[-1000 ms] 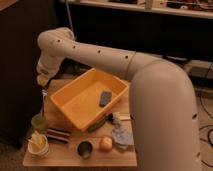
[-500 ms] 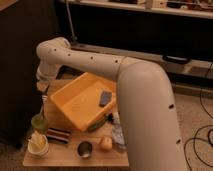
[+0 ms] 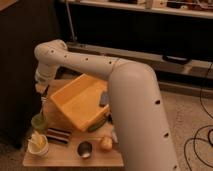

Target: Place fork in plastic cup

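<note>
No readable text, labels or numbers anywhere; gripper (image 3: 41,90) above plastic cup (image 3: 39,122)

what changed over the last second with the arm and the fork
The arm swung further in front of the camera, and the gripper came down toward the plastic cup; it now hangs just above it. The fork points down under the gripper, its tip near the cup's mouth. Whether it has been let go cannot be told. The yellow bin, white cup and metal cup kept their places.
</note>
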Motion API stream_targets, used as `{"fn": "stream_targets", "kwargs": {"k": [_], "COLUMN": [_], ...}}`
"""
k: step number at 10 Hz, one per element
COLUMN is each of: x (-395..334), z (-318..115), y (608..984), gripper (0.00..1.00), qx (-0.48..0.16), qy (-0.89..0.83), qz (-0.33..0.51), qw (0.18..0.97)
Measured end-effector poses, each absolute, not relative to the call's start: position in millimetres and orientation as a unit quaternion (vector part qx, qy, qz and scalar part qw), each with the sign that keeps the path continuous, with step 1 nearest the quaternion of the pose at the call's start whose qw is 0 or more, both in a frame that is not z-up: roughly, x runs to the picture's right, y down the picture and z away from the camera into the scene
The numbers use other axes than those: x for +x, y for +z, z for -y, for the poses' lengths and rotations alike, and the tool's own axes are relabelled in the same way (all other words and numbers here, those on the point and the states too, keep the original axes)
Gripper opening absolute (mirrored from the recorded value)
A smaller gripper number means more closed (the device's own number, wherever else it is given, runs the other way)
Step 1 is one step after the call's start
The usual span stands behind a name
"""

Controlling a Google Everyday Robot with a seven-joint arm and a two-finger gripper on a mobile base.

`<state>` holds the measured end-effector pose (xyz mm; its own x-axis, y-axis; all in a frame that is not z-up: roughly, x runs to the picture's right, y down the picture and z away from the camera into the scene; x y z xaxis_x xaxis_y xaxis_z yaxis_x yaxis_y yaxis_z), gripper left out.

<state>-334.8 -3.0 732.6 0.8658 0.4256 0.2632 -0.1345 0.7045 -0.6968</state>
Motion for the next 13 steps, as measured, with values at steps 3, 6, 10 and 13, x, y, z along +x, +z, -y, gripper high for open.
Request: {"fn": "stream_targets", "kwargs": {"k": [3,6,10,13], "x": [-340.9,-344.8,-349.6,-339.2], "z": [-8.2,-17.7,-25.0,-19.6], "y": [737.0,739.7,732.0,730.7], "gripper": [0.45,0.75,0.80,0.80], "qx": [-0.363,-0.372,-0.381,-0.375], "qy": [0.144,0.138,0.129,0.145], "qz": [0.200,0.198,0.206,0.201], "qw": [0.899,0.896,0.892,0.894]}}
